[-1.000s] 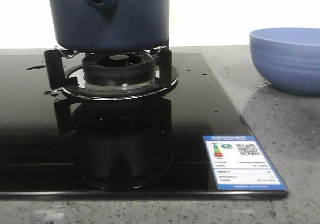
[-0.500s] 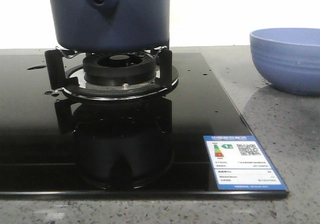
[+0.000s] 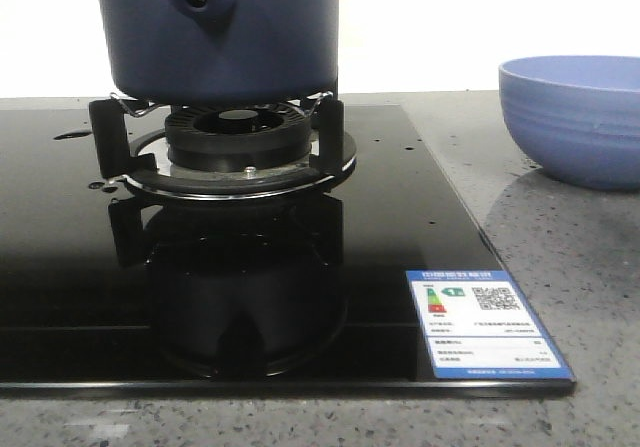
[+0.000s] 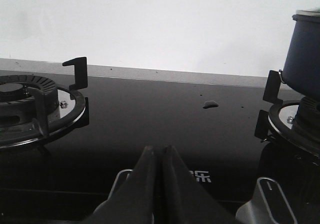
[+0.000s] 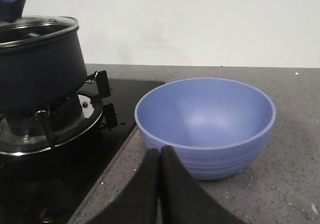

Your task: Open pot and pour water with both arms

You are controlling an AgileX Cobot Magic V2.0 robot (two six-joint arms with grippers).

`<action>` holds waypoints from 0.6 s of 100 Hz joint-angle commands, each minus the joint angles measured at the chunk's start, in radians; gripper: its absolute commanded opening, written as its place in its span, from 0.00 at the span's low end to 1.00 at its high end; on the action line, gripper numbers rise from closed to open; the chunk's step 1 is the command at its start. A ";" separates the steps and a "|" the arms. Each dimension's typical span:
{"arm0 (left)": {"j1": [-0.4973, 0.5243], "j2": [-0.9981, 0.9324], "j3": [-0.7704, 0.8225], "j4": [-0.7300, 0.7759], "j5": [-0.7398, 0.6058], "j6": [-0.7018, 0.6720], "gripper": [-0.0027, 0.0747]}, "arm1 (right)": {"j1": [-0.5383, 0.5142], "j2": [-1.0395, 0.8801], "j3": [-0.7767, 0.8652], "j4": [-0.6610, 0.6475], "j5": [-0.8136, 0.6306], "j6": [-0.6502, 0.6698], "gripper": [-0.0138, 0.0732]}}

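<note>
The dark navy-blue pot (image 3: 225,32) stands on the burner grate (image 3: 235,147) of a black glass hob, its handle lug with a small hole facing the front camera. In the right wrist view the pot (image 5: 35,68) carries a glass lid (image 5: 37,28) with a blue knob. The pot also shows in the left wrist view (image 4: 304,58). My left gripper (image 4: 161,148) is shut and empty, low over the hob between the two burners. My right gripper (image 5: 160,150) is shut and empty, just in front of the light blue bowl (image 5: 206,126). Neither gripper shows in the front view.
The light blue ribbed bowl (image 3: 575,117) sits on the grey speckled counter (image 3: 580,267) to the right of the hob. A second, bare burner (image 4: 30,103) lies on the hob's left. An energy label sticker (image 3: 485,324) is on the hob's front right corner. A white wall stands behind.
</note>
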State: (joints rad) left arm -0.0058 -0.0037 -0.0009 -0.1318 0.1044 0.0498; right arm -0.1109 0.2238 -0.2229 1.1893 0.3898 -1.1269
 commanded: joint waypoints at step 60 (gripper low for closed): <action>0.004 -0.028 0.034 -0.009 -0.065 -0.011 0.01 | -0.005 0.005 -0.035 -0.294 -0.141 0.274 0.11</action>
State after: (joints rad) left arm -0.0058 -0.0037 -0.0009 -0.1318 0.1064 0.0479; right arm -0.1109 0.2238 -0.2229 1.0823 0.3455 -1.0540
